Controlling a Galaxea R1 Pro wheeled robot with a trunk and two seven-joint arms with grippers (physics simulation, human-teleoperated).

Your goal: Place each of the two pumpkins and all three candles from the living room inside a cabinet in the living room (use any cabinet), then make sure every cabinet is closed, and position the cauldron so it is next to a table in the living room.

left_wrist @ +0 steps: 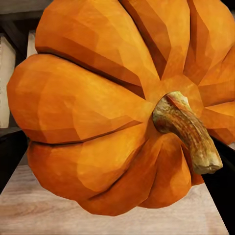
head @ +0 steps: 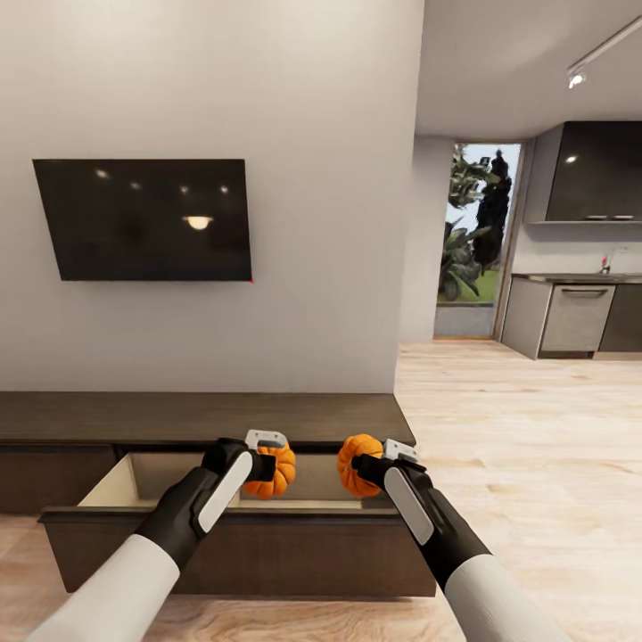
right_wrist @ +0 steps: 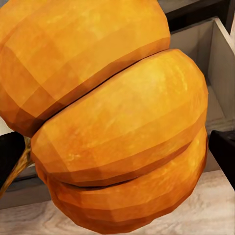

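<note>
In the head view my left gripper is shut on an orange ribbed pumpkin, held over the open drawer of the long dark-brown cabinet. My right gripper is shut on the other pumpkin, also above that drawer, a hand's width from the first. Up close, the left wrist view looks onto a pumpkin with its brown stem, and the right wrist view onto a pumpkin with the pale drawer interior behind it. Candles, cauldron and table are out of view.
A dark TV hangs on the grey wall above the cabinet. The pulled-out drawer front stands close before me. Pale wood floor stretches right toward a kitchen with grey units and a glass door.
</note>
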